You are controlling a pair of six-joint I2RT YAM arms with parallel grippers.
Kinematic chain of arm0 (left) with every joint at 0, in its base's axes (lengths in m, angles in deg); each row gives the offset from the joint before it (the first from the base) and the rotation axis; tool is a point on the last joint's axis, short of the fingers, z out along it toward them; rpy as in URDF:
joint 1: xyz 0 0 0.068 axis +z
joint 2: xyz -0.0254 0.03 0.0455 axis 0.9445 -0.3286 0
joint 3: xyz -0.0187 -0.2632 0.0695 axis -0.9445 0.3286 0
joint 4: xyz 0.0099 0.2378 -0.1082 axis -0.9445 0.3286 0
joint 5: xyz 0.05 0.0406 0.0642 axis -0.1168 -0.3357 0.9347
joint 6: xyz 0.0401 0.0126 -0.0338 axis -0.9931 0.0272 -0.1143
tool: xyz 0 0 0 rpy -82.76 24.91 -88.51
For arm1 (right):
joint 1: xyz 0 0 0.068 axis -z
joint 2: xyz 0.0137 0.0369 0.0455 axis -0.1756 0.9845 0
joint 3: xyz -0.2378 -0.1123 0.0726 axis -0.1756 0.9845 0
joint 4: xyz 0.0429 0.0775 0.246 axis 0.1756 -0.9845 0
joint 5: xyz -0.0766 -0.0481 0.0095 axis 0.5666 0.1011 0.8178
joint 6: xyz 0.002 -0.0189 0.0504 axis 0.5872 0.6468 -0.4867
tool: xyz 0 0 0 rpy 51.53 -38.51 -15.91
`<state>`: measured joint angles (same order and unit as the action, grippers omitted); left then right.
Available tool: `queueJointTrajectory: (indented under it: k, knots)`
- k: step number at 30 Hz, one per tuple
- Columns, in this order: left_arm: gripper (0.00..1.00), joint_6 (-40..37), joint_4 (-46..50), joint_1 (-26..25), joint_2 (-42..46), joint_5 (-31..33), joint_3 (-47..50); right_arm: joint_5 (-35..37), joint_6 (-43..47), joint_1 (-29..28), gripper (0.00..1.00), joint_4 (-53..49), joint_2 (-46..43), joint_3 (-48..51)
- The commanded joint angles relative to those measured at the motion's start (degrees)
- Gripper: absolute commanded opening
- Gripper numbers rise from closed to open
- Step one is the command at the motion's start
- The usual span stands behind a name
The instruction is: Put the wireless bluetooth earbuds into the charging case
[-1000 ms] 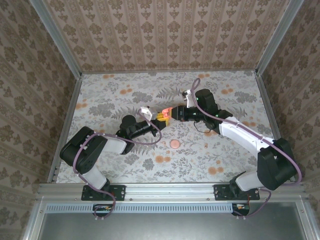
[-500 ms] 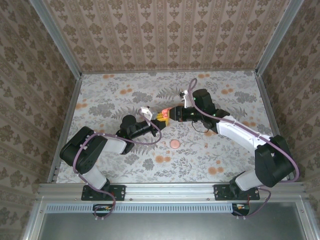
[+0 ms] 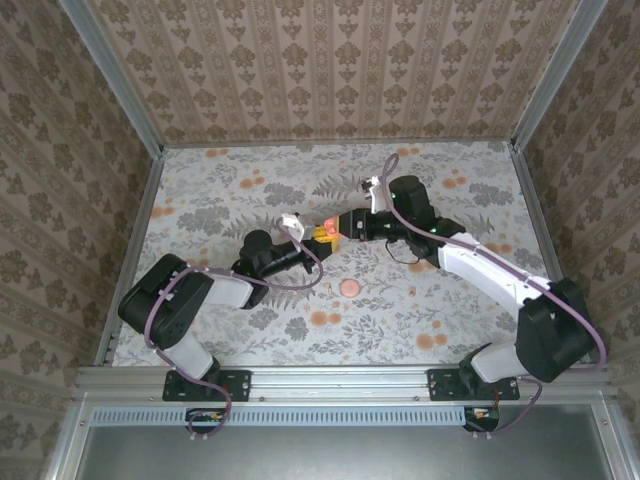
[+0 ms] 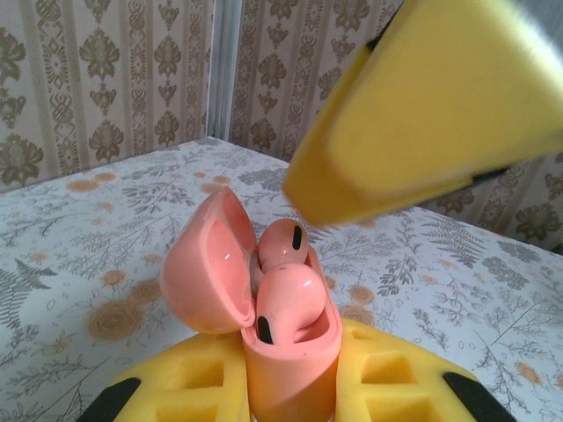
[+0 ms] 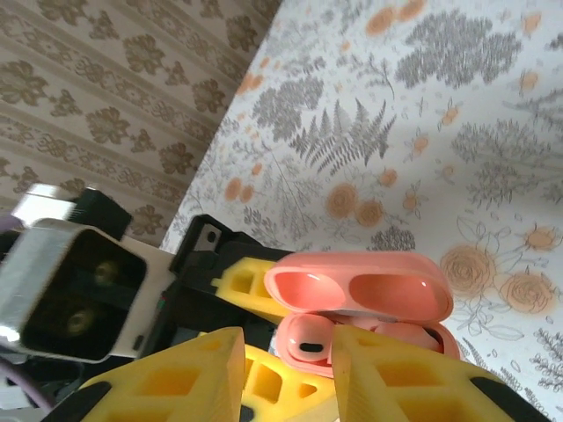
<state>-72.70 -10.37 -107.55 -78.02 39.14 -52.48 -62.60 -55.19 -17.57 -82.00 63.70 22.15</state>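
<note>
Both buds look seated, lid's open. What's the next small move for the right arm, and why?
Probably tip the lid shut with a right finger. The left gripper clamps the charging case upright. Both earbuds sit in their wells, though the nearer one rides a bit high. The right gripper hovers open close by, holding nothing. If the lid resists, press that bud down first.

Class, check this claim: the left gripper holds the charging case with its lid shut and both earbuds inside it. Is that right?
Not quite: the lid is open, swung back on its hinge. The left wrist view shows the left gripper holding the charging case with both earbuds inside it.
</note>
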Motion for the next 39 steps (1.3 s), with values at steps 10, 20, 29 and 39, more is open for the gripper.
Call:
queueJointTrajectory:
  k: [10,20,29,39]
  knots:
    - [0.16,0.0,-3.6,-0.2,1.9,-3.5,-0.4,1.6,2.0,1.9,0.34,-3.4,-2.6,0.6]
    - [0.16,1.4,-3.8,0.3,2.2,-10.7,-1.6,3.3,5.8,4.1,0.54,-0.7,-6.4,4.0]
    - [0.17,3.9,-3.7,0.5,3.1,-18.9,-3.6,-16.0,11.0,10.0,0.58,4.0,-7.0,5.4]
    - [0.17,4.3,-3.7,0.5,3.5,-20.3,-4.4,-28.0,7.4,9.8,0.62,10.6,-1.9,3.9]
